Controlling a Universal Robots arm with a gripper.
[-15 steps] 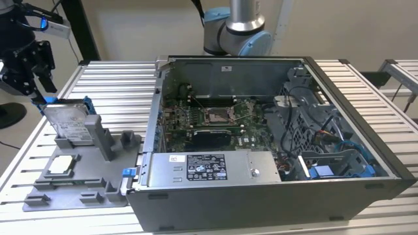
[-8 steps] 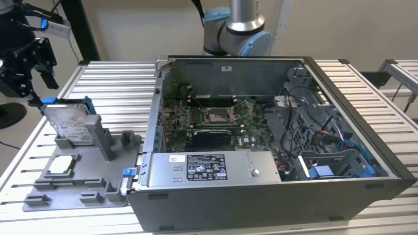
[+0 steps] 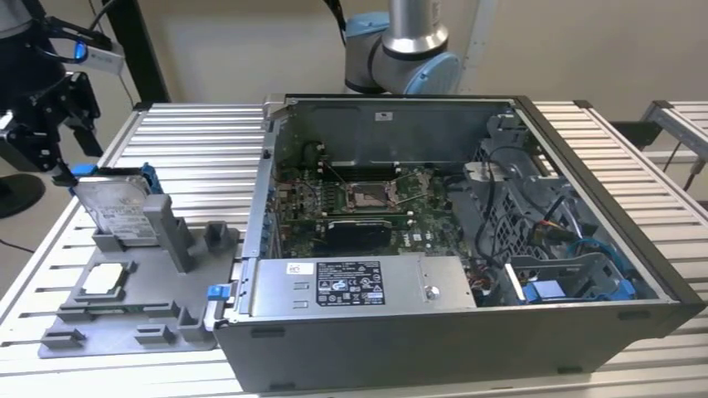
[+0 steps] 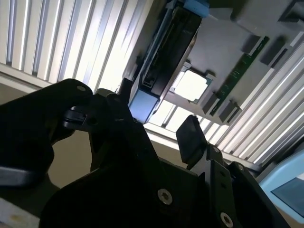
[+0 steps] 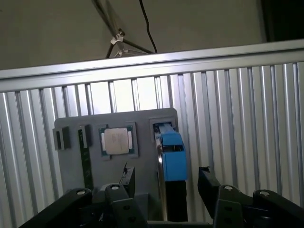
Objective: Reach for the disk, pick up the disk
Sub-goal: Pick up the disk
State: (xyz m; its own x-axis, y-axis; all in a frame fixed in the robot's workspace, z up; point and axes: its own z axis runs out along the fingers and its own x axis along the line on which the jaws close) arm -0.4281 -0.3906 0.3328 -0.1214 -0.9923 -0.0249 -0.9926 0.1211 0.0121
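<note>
- The disk (image 3: 111, 203) stands on edge in the grey holder (image 3: 133, 311) on the desk (image 3: 188, 149) — its top end is left free to grab.
- My claw (image 5: 166, 178) is spread, straddling the disk's blue rail (image 5: 171, 152) — not yet pinching.

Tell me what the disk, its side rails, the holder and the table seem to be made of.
The disk: likely metal, dull silver sheen, with a white paper-like label. The side rails: probably plastic, smooth matte blue. The holder: uniform matte grey, maybe plastic. The table: ribbed aluminium-looking slats, bright reflections.
</note>
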